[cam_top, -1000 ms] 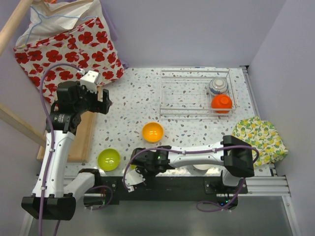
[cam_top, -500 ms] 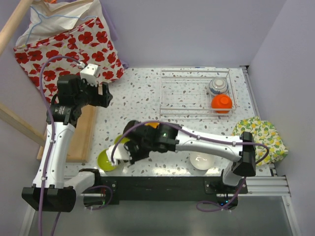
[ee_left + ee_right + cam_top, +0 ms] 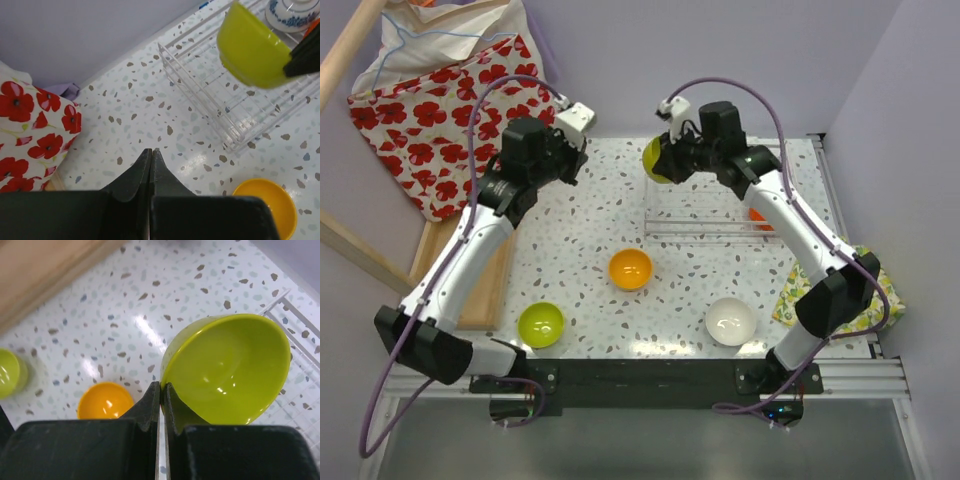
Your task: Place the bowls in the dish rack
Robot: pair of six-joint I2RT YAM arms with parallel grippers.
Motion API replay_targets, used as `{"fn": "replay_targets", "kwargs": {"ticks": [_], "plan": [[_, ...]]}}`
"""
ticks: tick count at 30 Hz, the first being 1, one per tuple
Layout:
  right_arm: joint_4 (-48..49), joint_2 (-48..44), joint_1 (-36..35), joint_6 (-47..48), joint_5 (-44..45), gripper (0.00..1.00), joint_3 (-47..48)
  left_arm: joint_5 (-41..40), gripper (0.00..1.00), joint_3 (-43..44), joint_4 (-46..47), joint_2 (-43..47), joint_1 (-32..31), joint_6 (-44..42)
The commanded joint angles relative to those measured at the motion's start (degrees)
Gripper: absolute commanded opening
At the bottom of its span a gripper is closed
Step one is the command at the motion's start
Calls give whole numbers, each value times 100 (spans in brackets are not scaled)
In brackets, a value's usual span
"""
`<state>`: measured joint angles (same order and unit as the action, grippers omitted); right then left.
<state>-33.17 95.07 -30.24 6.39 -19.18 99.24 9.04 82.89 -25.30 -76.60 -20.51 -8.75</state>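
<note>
Lime green fills my right wrist view. My right gripper [image 3: 161, 389] is clamped on the rim of a green bowl [image 3: 230, 367], and the lip is pinched tight between the two fingers. The bowl hangs tipped on its side with its hollow facing my wrist. It is glossy and smooth inside, with a thin rim that gives me only a narrow hold.

I judge this to be the carrying step. The bowl is up in the air at the far left end of the rack [image 3: 700, 225], clear of the wires and not yet set down. The blue-patterned bowl [image 3: 295, 12] already sits at the right end, and my forearm mostly hides a sliver of red-orange next to it. The left part of the rack looks free.

Next I should bring the bowl over that free part and lower it steadily. The tilt should stay as it is, so the bowl can lean between the wires. My fingers should part only once the wires carry its weight, because a slick bowl held by one edge could swing or slip.

My left gripper [image 3: 151, 152] is pressed shut on nothing and hovers above the speckled table [image 3: 590, 210] near the flowered bag [image 3: 450, 110].

Three bowls wait on the table: an orange-yellow bowl [image 3: 630, 268], a second green one [image 3: 541, 324] and a white bowl [image 3: 731, 321].
</note>
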Motion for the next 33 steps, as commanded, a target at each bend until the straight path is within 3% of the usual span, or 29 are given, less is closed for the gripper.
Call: {"fn": "replay_targets", "kwargs": {"ticks": [1, 5, 8, 14, 24, 33], "plan": [[1864, -173, 957, -2418, -1341, 0, -316, -244, 0, -115, 60, -496, -224, -434], [3443, 484, 1573, -3739, -2447, 0, -607, -227, 0, -37, 139, -1110, -374, -469], [4602, 819, 1907, -4969, -2774, 0, -871, -236, 0, 279, -36, -1523, -480, -688], [5458, 1540, 2083, -5647, -3250, 0, -722, 133, 0, 842, -63, -2252, -568, -751], [5198, 2419, 2250, -5517, -3276, 0, -283, 186, 0, 1870, 25, -3335, -875, -707], [5224, 3061, 2435, -5737, -3373, 0, 182, 81, 0, 2143, 69, -3713, -911, -768]]}}
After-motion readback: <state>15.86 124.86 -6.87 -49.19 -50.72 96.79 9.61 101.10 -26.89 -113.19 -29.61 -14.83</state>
